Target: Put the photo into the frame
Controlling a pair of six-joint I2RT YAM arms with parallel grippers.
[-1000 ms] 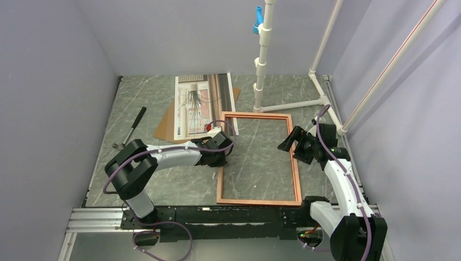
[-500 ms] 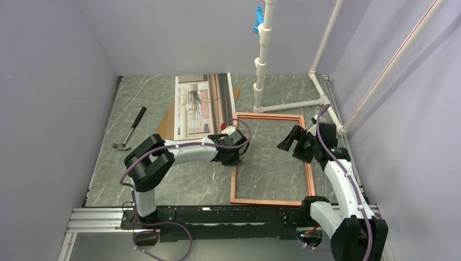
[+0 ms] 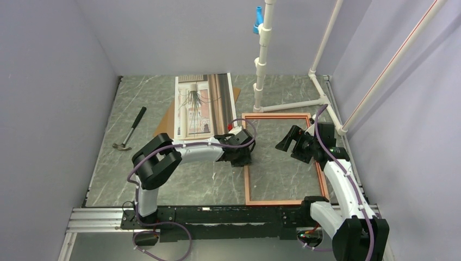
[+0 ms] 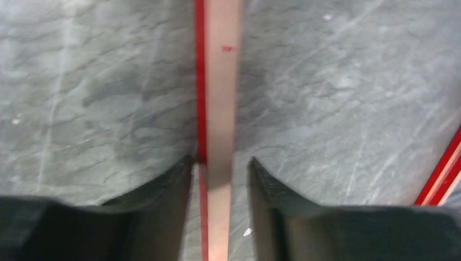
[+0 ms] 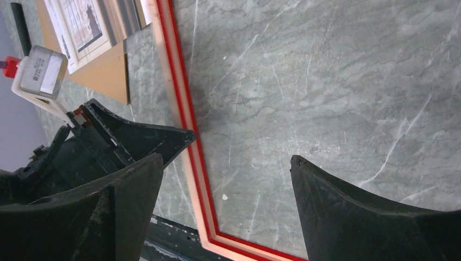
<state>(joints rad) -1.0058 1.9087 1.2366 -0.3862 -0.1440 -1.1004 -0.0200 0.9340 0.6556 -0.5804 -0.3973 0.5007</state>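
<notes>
light: even, soft | shadows: faint | left wrist view: blurred

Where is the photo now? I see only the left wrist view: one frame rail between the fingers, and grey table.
Observer: The photo lies picture side up at the far side of the table, left of the frame, on a brown board.
Operator: Is something already inside the frame?
Observer: No, only the table surface shows inside it. The right gripper hovers over that area.
Operator: Does that gripper hold anything?
Observer: No, it is open and it holds nothing.
</notes>
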